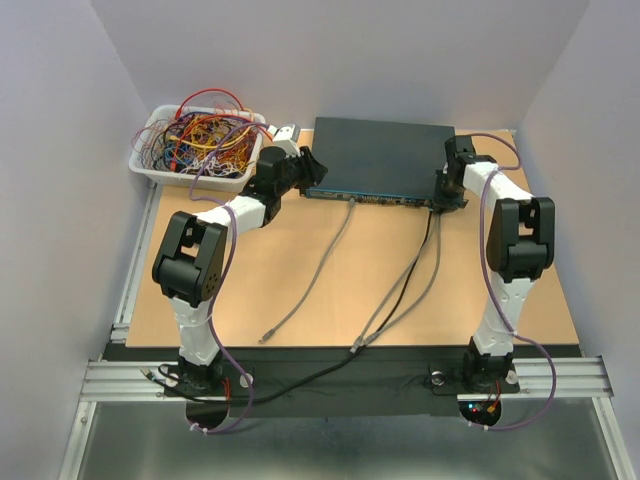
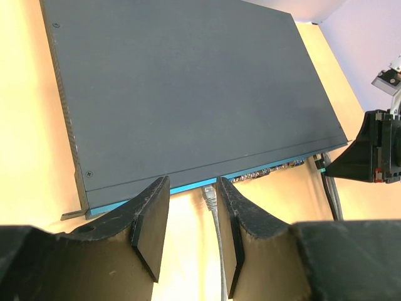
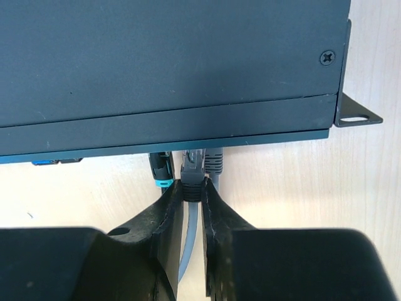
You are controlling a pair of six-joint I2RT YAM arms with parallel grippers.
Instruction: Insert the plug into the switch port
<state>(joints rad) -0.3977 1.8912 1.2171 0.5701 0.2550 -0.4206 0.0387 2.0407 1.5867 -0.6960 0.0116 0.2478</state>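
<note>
The switch (image 1: 385, 155) is a flat dark grey-blue box at the back middle of the table, its teal front edge facing me. My right gripper (image 1: 448, 190) is at its right front corner. In the right wrist view it (image 3: 193, 189) is shut on a dark grey plug (image 3: 193, 168) whose tip sits at the port row under the switch's (image 3: 169, 63) front lip. My left gripper (image 1: 310, 170) is at the switch's left front. In the left wrist view it (image 2: 192, 188) is open, held well above the table, and beyond its fingertips shows a light grey plug (image 2: 210, 199) that sits in the teal front edge (image 2: 188, 186).
A black plug with a teal ring (image 3: 161, 170) and a grey plug (image 3: 215, 162) sit in ports on either side of the held plug. A white tray of tangled wires (image 1: 197, 145) stands at the back left. Grey cables (image 1: 330, 260) and black cables (image 1: 410, 275) trail across the table.
</note>
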